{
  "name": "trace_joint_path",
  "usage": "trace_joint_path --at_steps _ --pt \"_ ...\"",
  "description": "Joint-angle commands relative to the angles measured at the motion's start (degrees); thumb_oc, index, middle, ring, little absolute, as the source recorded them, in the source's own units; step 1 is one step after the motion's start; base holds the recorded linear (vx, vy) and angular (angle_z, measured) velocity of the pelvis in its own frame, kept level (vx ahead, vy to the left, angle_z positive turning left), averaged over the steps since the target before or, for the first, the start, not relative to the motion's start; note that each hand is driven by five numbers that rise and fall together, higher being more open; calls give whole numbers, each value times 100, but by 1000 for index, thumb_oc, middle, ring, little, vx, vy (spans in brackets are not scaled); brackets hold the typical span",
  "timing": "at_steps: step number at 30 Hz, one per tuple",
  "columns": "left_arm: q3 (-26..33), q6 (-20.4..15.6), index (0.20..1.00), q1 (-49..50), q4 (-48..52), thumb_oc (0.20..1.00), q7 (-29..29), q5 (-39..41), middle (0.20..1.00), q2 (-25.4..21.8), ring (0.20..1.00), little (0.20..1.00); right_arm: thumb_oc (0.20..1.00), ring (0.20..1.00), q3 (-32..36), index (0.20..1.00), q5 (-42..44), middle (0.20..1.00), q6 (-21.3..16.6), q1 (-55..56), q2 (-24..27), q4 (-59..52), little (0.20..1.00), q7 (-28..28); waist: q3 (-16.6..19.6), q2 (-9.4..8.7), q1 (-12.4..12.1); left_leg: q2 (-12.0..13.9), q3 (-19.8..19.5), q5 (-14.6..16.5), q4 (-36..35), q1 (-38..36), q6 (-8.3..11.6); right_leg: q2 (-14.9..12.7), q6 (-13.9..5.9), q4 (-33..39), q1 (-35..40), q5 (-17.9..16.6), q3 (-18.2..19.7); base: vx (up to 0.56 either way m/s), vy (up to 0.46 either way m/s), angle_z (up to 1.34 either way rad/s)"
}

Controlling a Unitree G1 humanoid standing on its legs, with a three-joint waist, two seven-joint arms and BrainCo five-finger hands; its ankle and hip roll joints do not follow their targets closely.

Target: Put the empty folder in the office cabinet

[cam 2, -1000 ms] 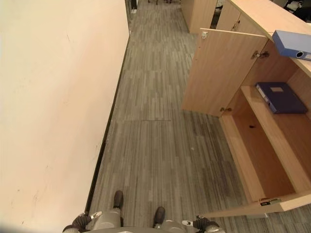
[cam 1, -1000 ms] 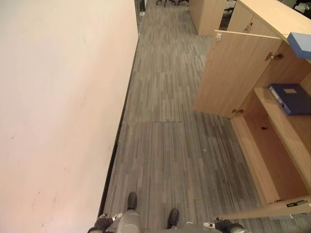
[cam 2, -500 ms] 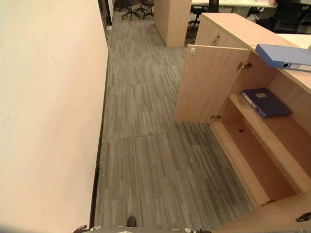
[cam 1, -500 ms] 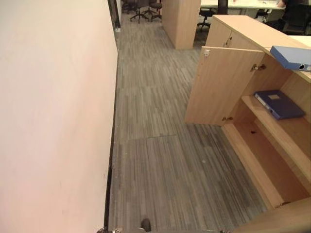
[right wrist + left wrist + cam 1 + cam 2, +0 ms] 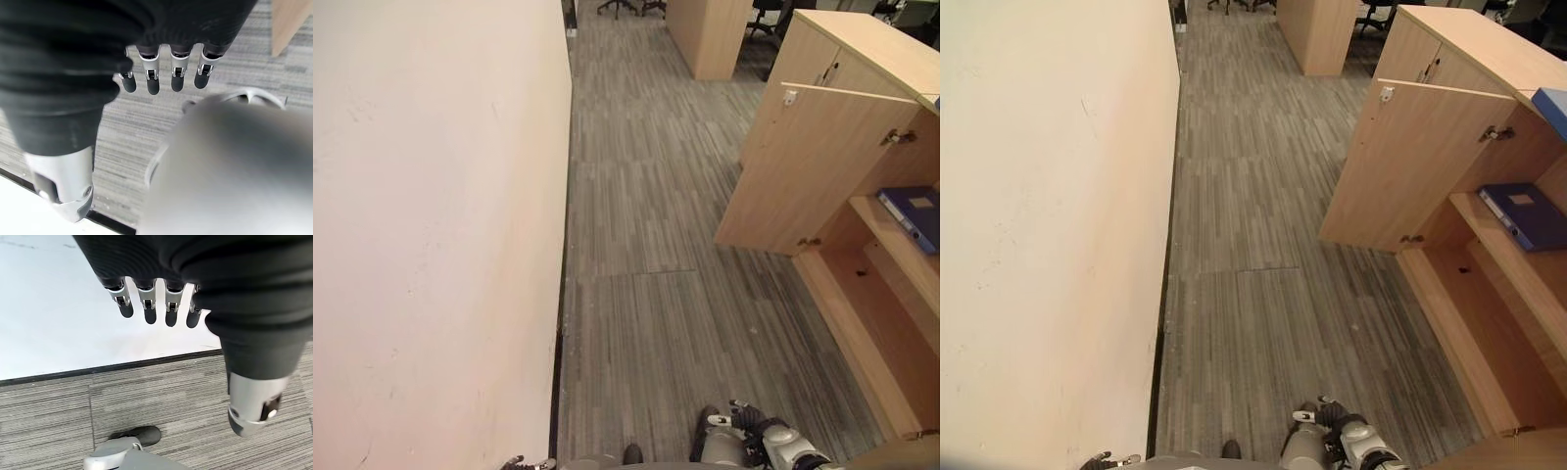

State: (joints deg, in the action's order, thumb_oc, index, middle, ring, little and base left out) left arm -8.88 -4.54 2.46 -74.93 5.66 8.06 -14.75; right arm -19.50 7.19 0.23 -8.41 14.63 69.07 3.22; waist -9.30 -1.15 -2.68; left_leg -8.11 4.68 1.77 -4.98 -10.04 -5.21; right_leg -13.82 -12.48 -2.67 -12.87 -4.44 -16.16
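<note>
Left hand (image 5: 156, 303): your fingers hang relaxed and empty beside the wall (image 5: 431, 215).
Right hand (image 5: 166, 73): also slack — nothing held.
Folder (image 5: 1528, 215): blue, flat on the open cabinet (image 5: 1430, 166) shelf — well apart from both hands.

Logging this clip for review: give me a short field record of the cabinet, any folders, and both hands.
cabinet: wooden cabinet, to the robot's right
door: cabinet door open
shelf: dark blue folder lying flat
cabinet top: light blue folder at the view's edge
left hand: fingers straight, holding nothing
right hand: fingers straight, holding nothing
</note>
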Motion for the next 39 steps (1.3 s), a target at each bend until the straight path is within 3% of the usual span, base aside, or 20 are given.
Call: trace_joint_path --at_steps 1,6,7,10,13,14,17,19,20,23,25,28,29,30,33,36,38,39 --pt "83 -54 1000 -91 -198 1000 40 -274 1000 -91 1000 1000 1000 1000 -28 1000 -208 1000 -16 -133 30 104 1000 21 -157 -120 53 384 -431 413 -2 -161 420 110 138 538 520 -1047 -4 350 -203 14" --pt "112 -28 1000 -51 -230 1000 11 -253 1000 -53 1000 1000 1000 1000 -6 1000 -243 1000 -4 14 64 270 1000 27 42 -80 85 670 -601 595 -2 -486 501 310 273 196 604 -708 -100 317 -223 12" --pt "45 -18 1000 -93 -189 1000 -3 -241 1000 -45 1000 1000 1000 1000 52 1000 -214 1000 -1 59 101 333 1000 12 67 -46 104 869 -592 665 224 -465 627 466 391 127 704 -438 -165 248 -274 16" --pt "-69 -26 1000 -167 -93 1000 9 -236 1000 -38 1000 1000 1000 1000 83 1000 -136 1000 -18 97 129 382 1000 -28 124 -60 156 1031 -556 589 583 -328 782 601 498 105 768 -244 -206 251 -284 22" --pt "-291 -74 1000 -325 187 1000 32 -182 1000 -42 1000 1000 1000 1000 40 1000 -32 1000 -52 165 151 396 1000 -125 101 -151 190 1350 -434 177 1646 -30 1040 955 789 175 1101 111 -196 209 -316 -1" --pt "-338 -82 1000 -355 268 1000 42 -183 1000 -58 1000 1000 1000 1000 10 1000 -28 1000 -57 177 156 381 1000 -141 83 -217 203 1437 -385 -89 2186 195 1087 1013 876 203 1185 179 -198 155 -295 -6" --pt "-436 -87 1000 -380 405 1000 101 -233 1000 -83 1000 1000 1000 1000 -17 1000 7 1000 -45 204 195 430 1000 -206 -91 -387 172 1609 -215 -582 3676 746 1018 1178 1087 347 1549 313 -152 109 -257 -19" --pt "-429 -96 1000 -382 439 1000 112 -201 1000 -83 1000 1000 1000 1000 -35 1000 7 1000 -26 238 213 507 1000 -216 -176 -363 113 1766 -95 -563 3962 943 994 1338 1131 419 1754 440 -73 126 -194 -36" --pt "-410 -104 1000 -385 431 1000 112 -154 1000 -83 1000 1000 1000 1000 -28 1000 1 1000 -14 249 223 567 1000 -217 -228 -442 64 1683 -43 -499 3975 1285 892 1271 1161 428 1762 424 -43 132 -198 -24" --pt "-379 -109 1000 -377 403 1000 107 -83 1000 -88 1000 1000 1000 1000 -5 1000 -27 1000 3 271 231 660 1000 -212 -256 -489 -16 1561 11 -276 3543 1639 808 1213 1131 418 1858 465 25 92 -20 -9" --pt "-356 -130 1000 -346 320 1000 132 -32 1000 -104 1000 1000 1000 1000 0 1000 -101 1000 9 300 263 777 1000 -198 -236 -468 -102 1341 -165 -219 2445 2040 821 1149 1068 327 1948 639 138 193 58 -24" --pt "-273 -156 1000 -302 239 1000 154 137 1000 -110 1000 1000 1000 1000 20 1000 -146 1000 -12 325 288 779 1000 -182 -199 -279 -189 1362 -707 -1015 1009 2173 989 1256 1051 207 2180 857 269 218 78 -36" --pt "-273 -157 1000 -301 239 1000 154 137 1000 -109 1000 1000 1000 1000 19 1000 -146 1000 -12 326 288 778 1000 -182 -210 -284 -191 1358 -702 -1032 973 2141 991 1251 1051 203 2192 863 271 305 100 -41" --pt "-203 -172 1000 -260 162 1000 141 222 1000 -87 1000 1000 1000 1000 43 1000 -180 1000 -10 347 304 802 1000 -179 -190 -200 -224 1433 -922 -1241 458 2305 1100 1266 1035 122 2363 1046 403 222 69 -20" --pt "-144 -156 1000 -212 74 1000 120 295 1000 -61 1000 1000 1000 1000 61 1000 -209 1000 -1 380 297 822 1000 -166 -171 -154 -285 1503 -938 -1359 232 2312 1169 1227 999 61 2539 1189 563 294 118 -30" --pt "10 -129 1000 -85 -95 1000 46 326 1000 -10 1000 1000 1000 1000 150 1000 -253 1000 10 488 237 870 1000 -111 70 -41 -362 1455 -1066 -1444 101 2073 1165 1096 877 11 2722 1289 749 413 260 -59" --pt "19 -129 1000 -92 -170 1000 43 287 1000 -25 1000 1000 1000 1000 252 1000 -162 1000 20 507 180 871 1000 -109 189 -73 -329 1347 -856 -1331 181 1985 1100 913 762 6 2716 1249 788 440 388 -71" --pt "-14 -115 1000 -92 -162 1000 28 216 1000 -47 1000 1000 1000 1000 306 1000 -107 1000 29 522 145 838 1000 -107 285 -109 -289 1192 -723 -1168 244 1907 956 727 637 -115 2607 1090 875 505 562 -50"
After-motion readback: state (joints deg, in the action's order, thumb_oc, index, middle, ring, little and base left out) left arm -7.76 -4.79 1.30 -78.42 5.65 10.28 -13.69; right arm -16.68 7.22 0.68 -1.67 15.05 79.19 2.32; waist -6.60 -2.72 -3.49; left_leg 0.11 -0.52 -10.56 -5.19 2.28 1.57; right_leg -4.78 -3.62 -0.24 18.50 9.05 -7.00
